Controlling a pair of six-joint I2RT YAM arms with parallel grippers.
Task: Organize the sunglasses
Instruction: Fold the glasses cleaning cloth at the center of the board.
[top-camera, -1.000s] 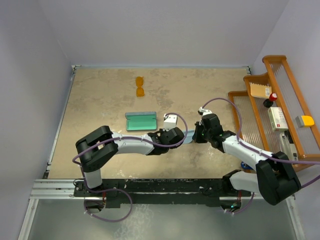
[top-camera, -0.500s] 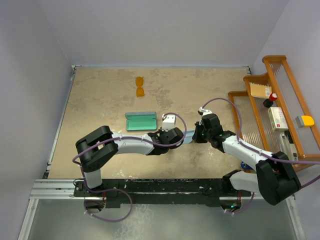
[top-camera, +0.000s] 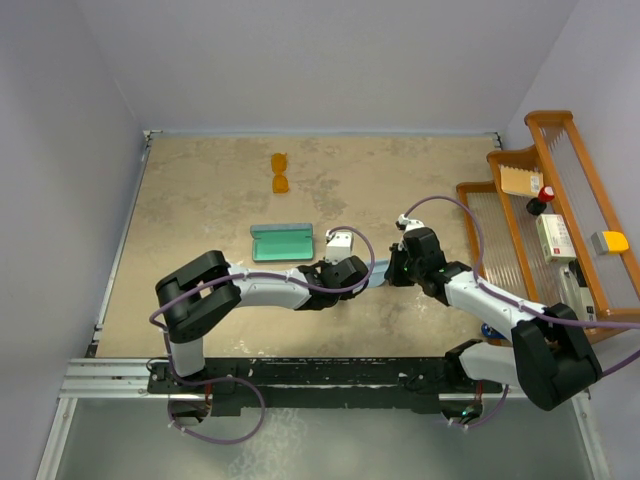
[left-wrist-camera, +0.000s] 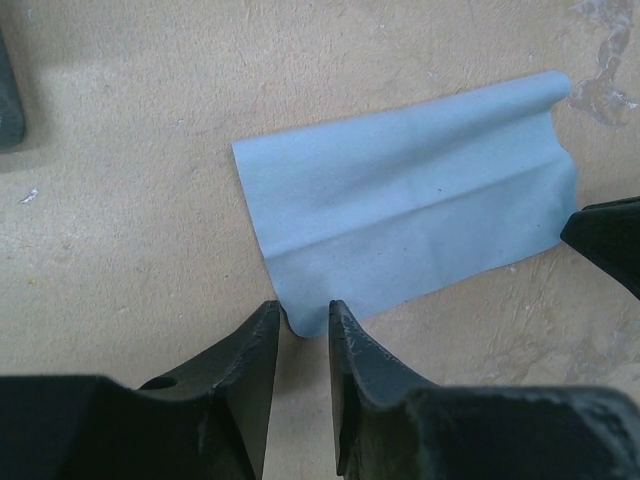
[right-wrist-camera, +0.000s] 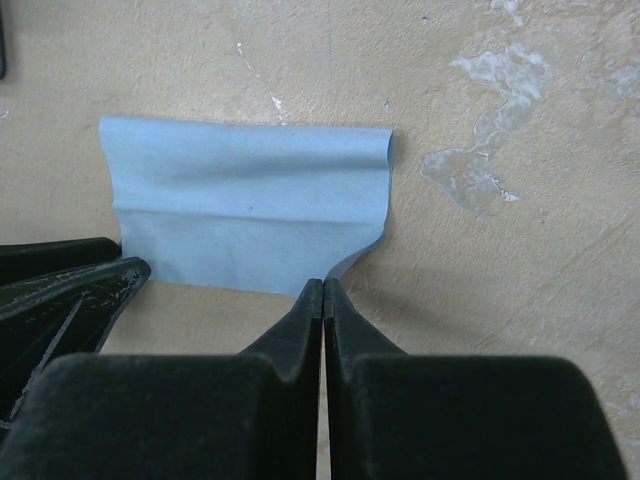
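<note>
Blue cloth (left-wrist-camera: 410, 210) corner between left fingers (left-wrist-camera: 250, 380), now parted, sunglasses (top-camera: 281, 173) unmoved

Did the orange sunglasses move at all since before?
No. The sunglasses lie at the same spot near the far edge of the table, with the same gap beyond the open case.

Top view: bright, even, diffuse light from above; sharp throughout. Short soft shadows lie on the mottled tan bench (top-camera: 200, 220). Wrist views are dimmer and warmer. Pale blue cloth (left-wrist-camera: 400, 200) crisp, its fold softly shaded. Dark left end effector (left-wrist-camera: 302, 312) and right end effector (right-wrist-camera: 322, 288) blurred close to the lens.
</note>
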